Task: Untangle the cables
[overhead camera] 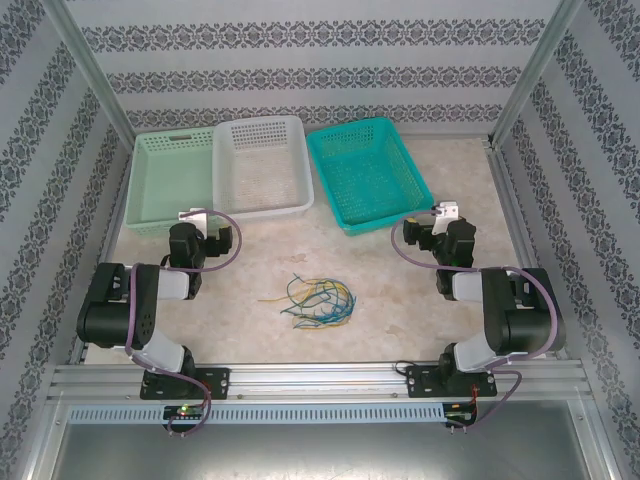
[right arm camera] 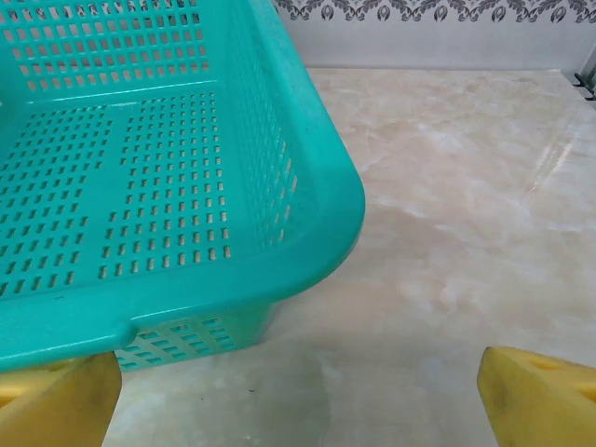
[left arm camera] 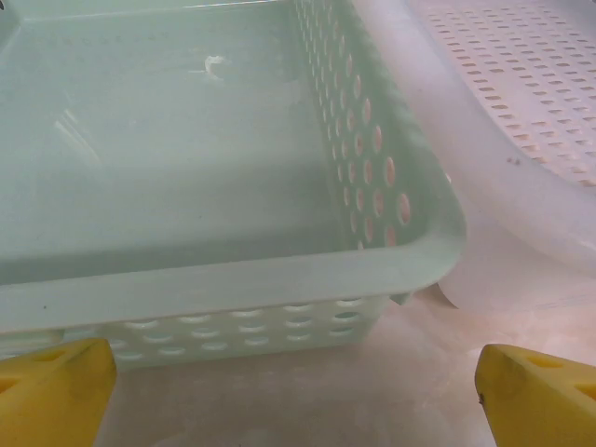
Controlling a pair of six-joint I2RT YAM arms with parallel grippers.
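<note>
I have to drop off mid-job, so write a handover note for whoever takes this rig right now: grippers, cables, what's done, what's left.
Left gripper: open, holding nothing, facing the near right corner of the light green basket.
Right gripper: open, holding nothing, at the near right corner of the teal basket.
Cables: yellow, green and blue, in one tangle mid-table, between the arms and apart from both grippers.
White basket sits between the other two; no cable lies in any of the three.
Done: nothing visible.
Left: the whole untangling.
</note>
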